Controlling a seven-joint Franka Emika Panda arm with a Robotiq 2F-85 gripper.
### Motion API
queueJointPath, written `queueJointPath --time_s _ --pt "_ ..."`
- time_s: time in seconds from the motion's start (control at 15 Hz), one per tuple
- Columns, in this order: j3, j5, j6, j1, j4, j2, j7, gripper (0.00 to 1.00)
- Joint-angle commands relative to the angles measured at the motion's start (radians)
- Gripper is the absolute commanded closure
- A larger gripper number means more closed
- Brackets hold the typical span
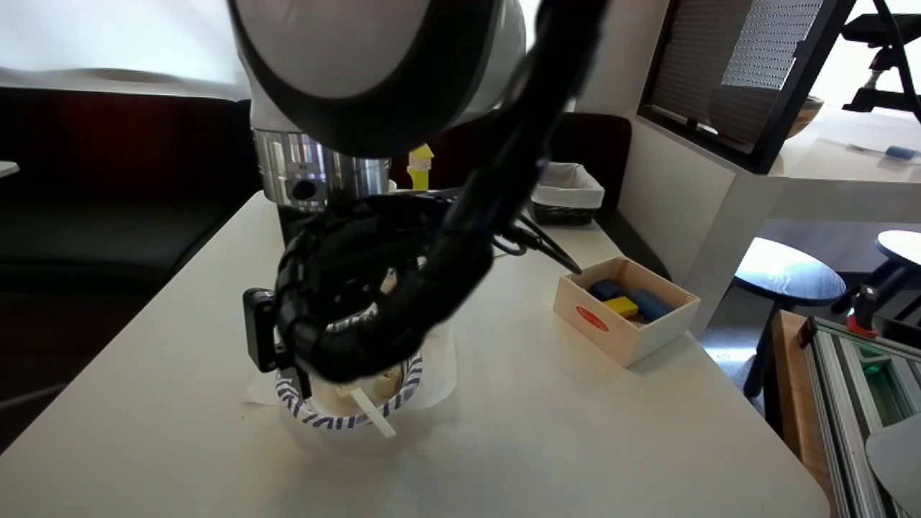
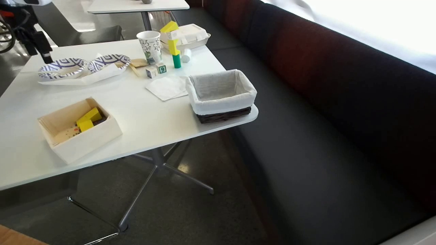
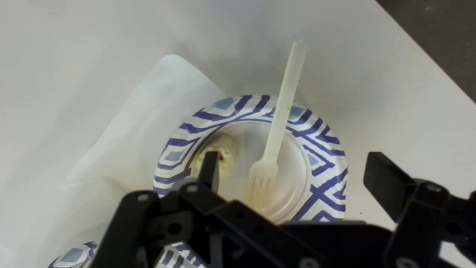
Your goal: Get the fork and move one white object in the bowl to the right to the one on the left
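Fork in bowl, handle out past rim, upward of your jaws in wrist view. Jaws wide, empty; fork's long axis nearly square to their closing line. Shift toward handle likely.

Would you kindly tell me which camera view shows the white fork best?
The wrist view, looking down on the fork, shows almost its full length unobstructed. In an exterior view, mainly its handle shows, jutting past the bowl's rim; elsewhere I cannot make it out.
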State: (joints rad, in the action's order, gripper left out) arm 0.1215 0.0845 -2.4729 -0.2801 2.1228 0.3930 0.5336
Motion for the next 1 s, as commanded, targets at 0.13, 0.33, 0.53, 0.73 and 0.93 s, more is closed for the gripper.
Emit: queueJointPath --time_s 0.13,0.33,0.53,0.73,0.93 --pt "-0.044 -0.028 -0.139 -0.06 0.056 -0.012 0.116 0.0" --pt "-0.07 -0.041 -0.151 -0.079 0.082 -0.021 0.184 0.0" --pt "-0.067 -0.03 -0.147 -0.073 0.095 -0.021 0.22 0.0" --pt "-0.064 -0.032 -0.15 -0.07 0.096 -0.016 0.237 0.25" --pt "-0.064 -0.033 -0.159 -0.068 0.099 -0.015 0.247 0.51"
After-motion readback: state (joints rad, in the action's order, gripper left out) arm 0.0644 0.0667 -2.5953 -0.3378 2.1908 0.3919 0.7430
